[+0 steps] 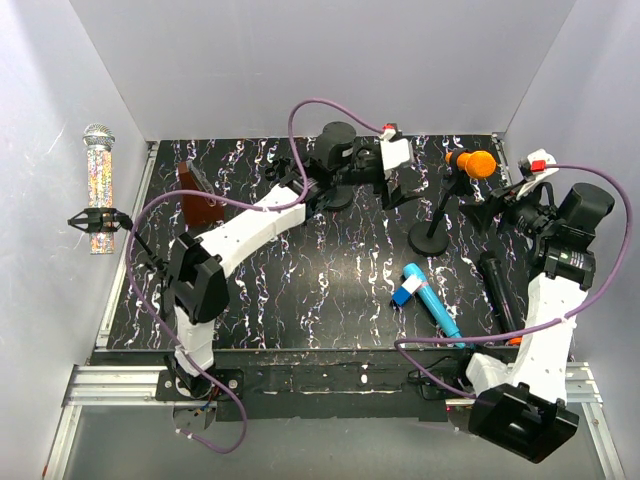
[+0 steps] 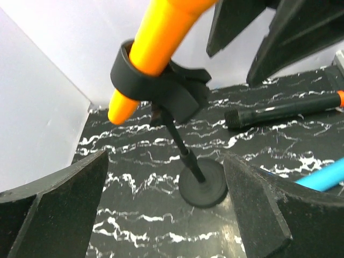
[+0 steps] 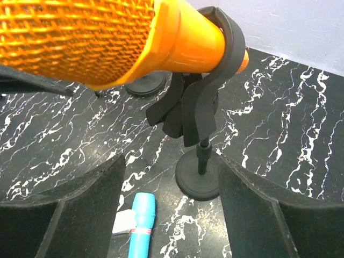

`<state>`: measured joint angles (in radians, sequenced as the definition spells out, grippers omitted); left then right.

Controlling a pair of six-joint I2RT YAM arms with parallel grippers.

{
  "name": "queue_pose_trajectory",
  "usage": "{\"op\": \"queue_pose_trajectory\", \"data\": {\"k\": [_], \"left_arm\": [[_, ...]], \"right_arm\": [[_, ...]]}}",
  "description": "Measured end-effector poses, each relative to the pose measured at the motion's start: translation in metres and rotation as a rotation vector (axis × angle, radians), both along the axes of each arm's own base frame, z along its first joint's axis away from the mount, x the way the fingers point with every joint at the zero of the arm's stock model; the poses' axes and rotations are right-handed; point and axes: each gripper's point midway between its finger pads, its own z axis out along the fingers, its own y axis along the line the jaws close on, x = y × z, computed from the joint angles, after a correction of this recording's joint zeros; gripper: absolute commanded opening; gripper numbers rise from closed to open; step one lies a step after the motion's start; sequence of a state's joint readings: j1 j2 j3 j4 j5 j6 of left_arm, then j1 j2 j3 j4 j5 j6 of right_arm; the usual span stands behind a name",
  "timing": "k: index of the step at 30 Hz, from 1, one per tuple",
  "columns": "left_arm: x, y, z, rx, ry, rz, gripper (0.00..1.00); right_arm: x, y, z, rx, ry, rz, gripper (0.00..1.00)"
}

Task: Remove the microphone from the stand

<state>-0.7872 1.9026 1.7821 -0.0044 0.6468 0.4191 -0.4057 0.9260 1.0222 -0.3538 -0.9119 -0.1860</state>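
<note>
The orange microphone (image 1: 472,162) sits clipped in the black stand (image 1: 432,236) at the back right of the table. In the left wrist view its orange handle (image 2: 156,43) runs through the black clip (image 2: 161,86) above the round base (image 2: 203,184). In the right wrist view its mesh head (image 3: 70,37) fills the top left, with the clip (image 3: 201,97) beside it. My left gripper (image 1: 400,182) is open and empty just left of the stand (image 2: 166,215). My right gripper (image 1: 495,207) is open and empty just right of it (image 3: 169,209). Neither touches the microphone.
A blue microphone (image 1: 432,298) and a black microphone (image 1: 497,290) lie on the table in front of the stand. A second stand base (image 3: 145,85) sits behind. A brown block (image 1: 200,195) lies at the left. A glittery microphone (image 1: 97,185) sits clipped in a stand at the left of the table.
</note>
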Motion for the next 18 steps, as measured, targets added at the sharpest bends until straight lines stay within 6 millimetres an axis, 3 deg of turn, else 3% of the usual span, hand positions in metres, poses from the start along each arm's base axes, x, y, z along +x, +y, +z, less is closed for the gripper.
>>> {"op": "queue_pose_trajectory", "data": {"k": [6, 12, 18], "left_arm": [[-0.004, -0.030, 0.008, -0.037, 0.021, -0.066, 0.90], [-0.016, -0.059, 0.002, -0.068, 0.081, -0.053, 0.91], [-0.011, -0.087, 0.015, -0.152, 0.037, 0.001, 0.91]], "right_arm": [[0.001, 0.005, 0.005, 0.007, -0.019, 0.033, 0.70], [-0.002, 0.009, 0.008, 0.033, -0.013, 0.035, 0.73], [-0.020, 0.015, 0.013, 0.051, 0.007, 0.002, 0.75]]}}
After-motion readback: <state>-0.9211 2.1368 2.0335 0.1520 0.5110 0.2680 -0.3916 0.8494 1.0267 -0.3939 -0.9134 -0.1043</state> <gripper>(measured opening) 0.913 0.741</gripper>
